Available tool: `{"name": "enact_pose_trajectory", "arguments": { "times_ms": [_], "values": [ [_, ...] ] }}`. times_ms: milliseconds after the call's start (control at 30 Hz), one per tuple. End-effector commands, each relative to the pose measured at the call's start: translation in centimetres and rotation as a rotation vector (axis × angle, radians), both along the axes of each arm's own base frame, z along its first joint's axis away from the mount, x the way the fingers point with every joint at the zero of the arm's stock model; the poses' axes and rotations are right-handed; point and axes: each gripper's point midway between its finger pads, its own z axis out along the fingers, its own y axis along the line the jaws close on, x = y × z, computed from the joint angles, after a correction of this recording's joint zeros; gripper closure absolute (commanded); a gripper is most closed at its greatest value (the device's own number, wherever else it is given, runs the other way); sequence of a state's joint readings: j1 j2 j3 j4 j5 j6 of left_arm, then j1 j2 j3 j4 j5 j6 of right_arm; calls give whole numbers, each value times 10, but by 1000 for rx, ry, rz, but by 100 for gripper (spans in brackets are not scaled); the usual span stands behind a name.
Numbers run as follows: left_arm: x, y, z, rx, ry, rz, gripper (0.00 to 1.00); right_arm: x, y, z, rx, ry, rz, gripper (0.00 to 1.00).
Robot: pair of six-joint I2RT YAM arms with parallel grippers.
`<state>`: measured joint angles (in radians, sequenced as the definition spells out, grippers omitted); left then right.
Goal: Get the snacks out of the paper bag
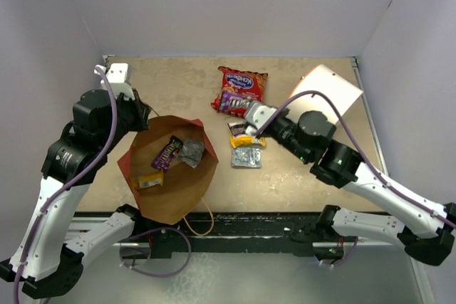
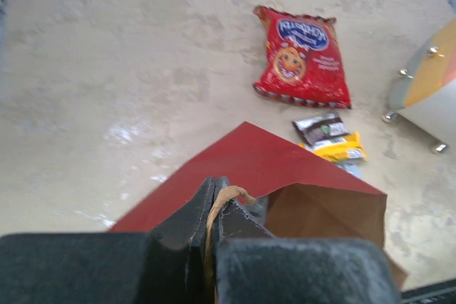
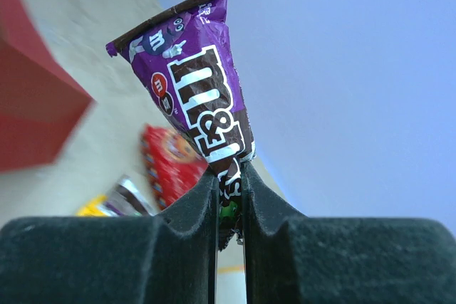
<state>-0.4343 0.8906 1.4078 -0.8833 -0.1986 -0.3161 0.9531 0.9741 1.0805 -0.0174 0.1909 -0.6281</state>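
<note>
1. The left jaws are closed right down, with no gap showing in the wrist view. They pinch the paper bag (image 2: pixel 249 158) by its thin brown loop handle (image 2: pixel 235 191).
2. On the near side of those jaws the bag's mouth lies open. Inside I can see a second purple packet (image 1: pixel 167 153), a silver foil pack (image 1: pixel 191 152) and a small yellow packet (image 1: pixel 149 180), so I'd say the job is roughly half done.
3. Just to the near side of the right jaws, a dark pack, a yellow pack (image 1: pixel 246 137) and another silver foil pack (image 1: pixel 246 158) lie on the table (image 1: pixel 178 83), outside the bag.
4. The right jaws are shut tight on one end of a purple candy packet (image 3: pixel 199 83), which stands straight out from them and looks lifted off the table. Just beyond the jaws lies the red cookie bag (image 1: pixel 246 82).
5. The step in hand looks to be setting this packet down.
   - To do it well, the right arm should bring the packet low over bare table beside the cookie bag before the jaws part, so it lands flat and doesn't slide onto its neighbours.
   - The left jaws should hold the handle up meanwhile, so the mouth gapes for the next reach.
</note>
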Motion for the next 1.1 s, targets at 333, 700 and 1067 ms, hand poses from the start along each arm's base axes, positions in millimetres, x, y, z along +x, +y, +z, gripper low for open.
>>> {"name": "enact_pose_trajectory", "arguments": {
  "times_ms": [333,700,1067],
  "values": [
    [-2,-56,38,213,-269,-499,100,115,-16,-151,-371,228,25,98],
    [-21,-75,-21,182,-107,-657,100,126,-10,-258,-655,378,253,98],
    [-21,-48,-19,162,-89,-471,100,121,-6,-287,-624,478,253,71]
  ]
}}
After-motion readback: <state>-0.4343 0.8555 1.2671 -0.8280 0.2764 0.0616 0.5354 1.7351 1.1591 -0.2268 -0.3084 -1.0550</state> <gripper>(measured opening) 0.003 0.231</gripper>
